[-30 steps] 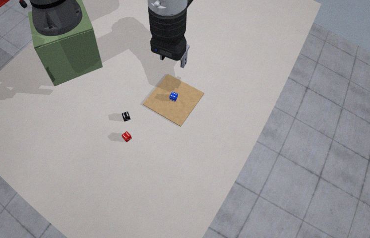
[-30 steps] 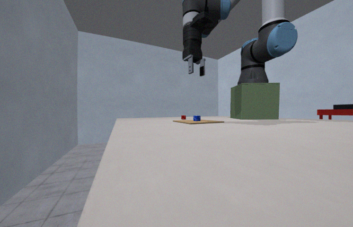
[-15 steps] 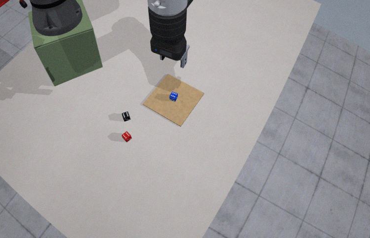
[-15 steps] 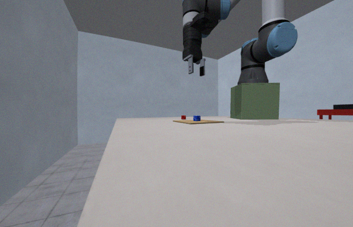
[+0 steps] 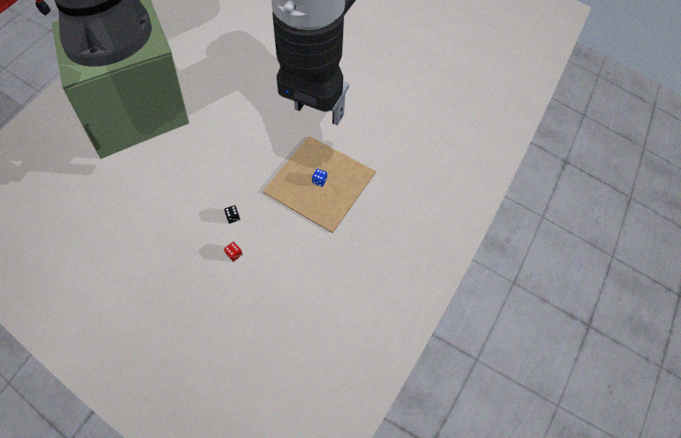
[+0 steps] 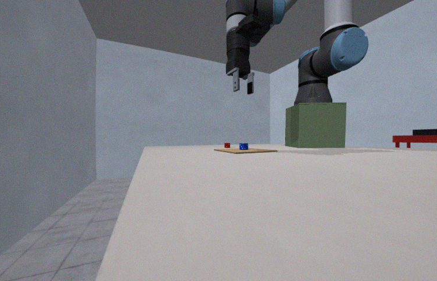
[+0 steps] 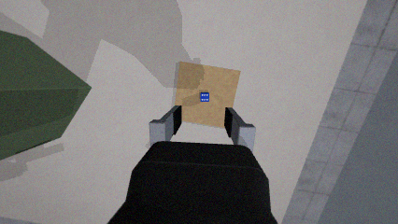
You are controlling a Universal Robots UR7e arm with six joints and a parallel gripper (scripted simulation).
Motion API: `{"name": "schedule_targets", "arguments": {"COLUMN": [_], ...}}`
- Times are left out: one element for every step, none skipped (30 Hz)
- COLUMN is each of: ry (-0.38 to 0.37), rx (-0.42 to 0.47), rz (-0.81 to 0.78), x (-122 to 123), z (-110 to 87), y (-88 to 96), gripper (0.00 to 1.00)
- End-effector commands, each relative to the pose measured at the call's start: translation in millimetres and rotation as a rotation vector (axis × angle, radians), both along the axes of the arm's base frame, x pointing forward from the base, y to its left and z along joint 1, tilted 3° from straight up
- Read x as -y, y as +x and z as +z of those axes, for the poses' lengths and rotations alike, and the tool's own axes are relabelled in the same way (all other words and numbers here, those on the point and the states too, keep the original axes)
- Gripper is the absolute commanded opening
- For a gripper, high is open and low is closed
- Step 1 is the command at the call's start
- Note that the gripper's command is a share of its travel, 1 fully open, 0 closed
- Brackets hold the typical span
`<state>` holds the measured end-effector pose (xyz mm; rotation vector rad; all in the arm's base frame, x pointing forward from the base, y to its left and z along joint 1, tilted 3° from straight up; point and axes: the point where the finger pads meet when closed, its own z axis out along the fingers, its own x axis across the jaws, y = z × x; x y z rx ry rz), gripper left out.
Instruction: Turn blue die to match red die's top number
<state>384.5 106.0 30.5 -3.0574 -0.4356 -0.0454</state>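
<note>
The blue die (image 5: pixel 319 177) (image 6: pixel 243 146) (image 7: pixel 205 97) lies flat near the middle of the tan mat (image 5: pixel 333 213) (image 6: pixel 221 150) (image 7: pixel 224 77), with the six on top. The mat lies flat on the table. The red die (image 5: pixel 233 251) (image 6: pixel 226 145) lies flat on the table off the mat; its top looks like a six. The black die (image 5: pixel 232 213) lies flat near it, also with what looks like a six on top. My gripper (image 5: pixel 317 115) (image 6: pixel 242 92) (image 7: pixel 203 115) is open and empty, high above the table and clear of all dice. The wrist view does not show the red and black dice.
The green robot base block (image 5: pixel 132 108) (image 6: pixel 322 125) (image 7: pixel 37 103) stands behind the dice. A red rack (image 6: pixel 430 139) stands beyond the table at the right in the exterior view. The table edge (image 5: pixel 475 255) runs past the mat's right side.
</note>
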Motion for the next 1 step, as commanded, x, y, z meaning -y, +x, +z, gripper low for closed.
{"name": "schedule_targets", "arguments": {"ry": [0.0], "rx": [0.001], "rz": [0.0], "x": [0.1], "z": [0.4], "y": [0.4], "gripper": [1.0]}}
